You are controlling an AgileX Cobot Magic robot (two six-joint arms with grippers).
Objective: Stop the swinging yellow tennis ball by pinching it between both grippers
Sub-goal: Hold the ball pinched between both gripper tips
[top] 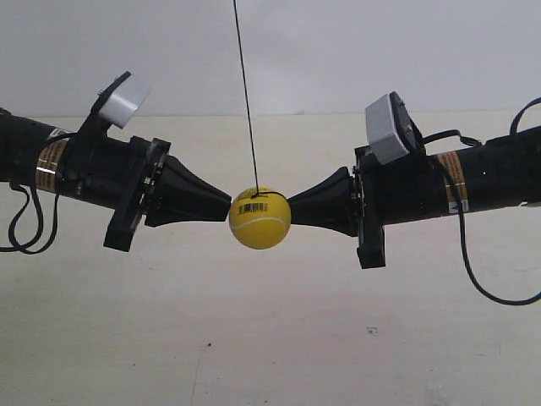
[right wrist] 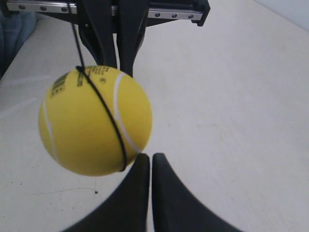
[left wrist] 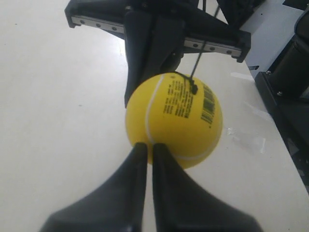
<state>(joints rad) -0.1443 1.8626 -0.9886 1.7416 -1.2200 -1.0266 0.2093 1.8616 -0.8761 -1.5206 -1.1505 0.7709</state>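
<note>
Both arms horizontal, tips facing each other. The yellow tennis ball (top: 259,218) hangs on its string (top: 245,93) directly between the two sets of jaws, with a cone tip against each side.

Left gripper (left wrist: 148,146): jaws closed, only a hairline slit between the fingers, and the tip is pressed into the felt near the seam. Right gripper (right wrist: 150,156): jaws likewise closed. From its own camera the ball sits to one side of the tip, so we judge this contact to be off-centre and close to the ball's edge.

Step in hand is the pinch itself, and it looks nearly made. To do it well we would keep both tips on one line through the ball's middle and press inward evenly and gently. An off-axis push could squirt the ball out sideways, since closed cones offer little face to hold it. We would bring the right tip toward the ball's centre before adding pressure. The string looks taut, slightly off plumb.

Below the jaws lies a pale cream bench (top: 254,347), matt, with a few dark specks. Behind them is a plain light-grey wall (top: 355,51). The ball hangs well clear of the bench.
</note>
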